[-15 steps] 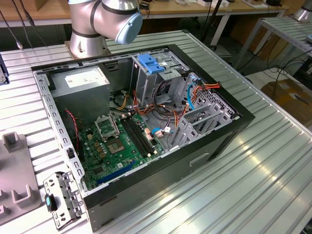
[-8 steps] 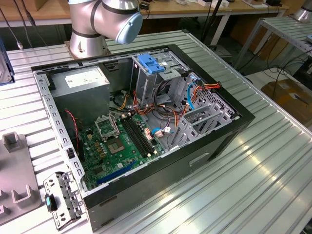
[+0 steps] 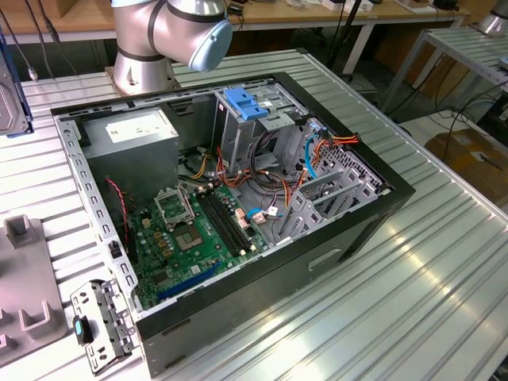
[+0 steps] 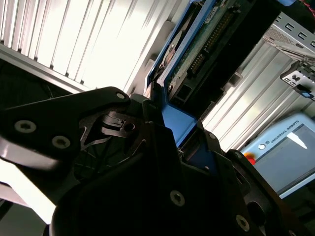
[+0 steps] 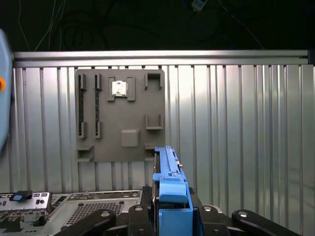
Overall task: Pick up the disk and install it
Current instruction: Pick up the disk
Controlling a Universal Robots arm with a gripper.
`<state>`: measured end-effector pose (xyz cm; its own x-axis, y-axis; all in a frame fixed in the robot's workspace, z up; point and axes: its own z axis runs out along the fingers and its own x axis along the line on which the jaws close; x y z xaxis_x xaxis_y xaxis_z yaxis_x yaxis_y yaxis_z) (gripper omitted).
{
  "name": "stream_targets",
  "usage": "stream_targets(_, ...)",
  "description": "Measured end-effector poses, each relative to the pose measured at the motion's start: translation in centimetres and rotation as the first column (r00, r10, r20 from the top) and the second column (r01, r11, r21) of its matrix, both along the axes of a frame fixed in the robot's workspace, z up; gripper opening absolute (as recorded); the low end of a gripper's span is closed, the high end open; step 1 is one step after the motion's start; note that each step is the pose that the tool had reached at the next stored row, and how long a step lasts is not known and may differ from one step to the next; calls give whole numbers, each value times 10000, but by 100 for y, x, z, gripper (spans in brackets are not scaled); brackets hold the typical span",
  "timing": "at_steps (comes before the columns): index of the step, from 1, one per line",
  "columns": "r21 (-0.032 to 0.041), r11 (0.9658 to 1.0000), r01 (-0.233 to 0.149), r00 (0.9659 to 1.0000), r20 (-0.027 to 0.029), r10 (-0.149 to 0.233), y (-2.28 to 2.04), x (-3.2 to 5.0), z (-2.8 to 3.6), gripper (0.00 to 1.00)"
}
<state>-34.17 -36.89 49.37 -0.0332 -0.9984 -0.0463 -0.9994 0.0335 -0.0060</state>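
Note:
The disk (image 5: 170,184) is seen edge-on in the first wrist view, its bright blue carrier rail standing up between the black fingers (image 5: 146,209). My gripper (image 5: 170,214) is shut on it. In the second wrist view the disk (image 4: 197,49) shows its blue frame, green circuit board and connector pins, reaching away from my gripper (image 4: 172,132). At the exterior view's left edge a grey slab with a blue rim, the disk (image 3: 14,83), is held above the table. The open computer case (image 3: 381,208) lies on the table, with a grey drive cage (image 3: 238,139) topped by a blue latch (image 3: 248,103).
The arm's base (image 3: 151,48) stands behind the case. A grey fixture plate (image 5: 120,115) lies on the ribbed table, also at the exterior view's left (image 3: 24,302). A loose metal bracket panel (image 3: 99,325) lies by the case corner. A teach pendant (image 4: 290,147) is nearby.

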Motion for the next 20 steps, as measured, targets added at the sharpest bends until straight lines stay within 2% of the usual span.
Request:
stream_targets(8,0,10000,-1,10000,-1,1,-26,47,0,37)
stream_targets(20,0,10000,0,10000,-1,0,-29,93,1,37)
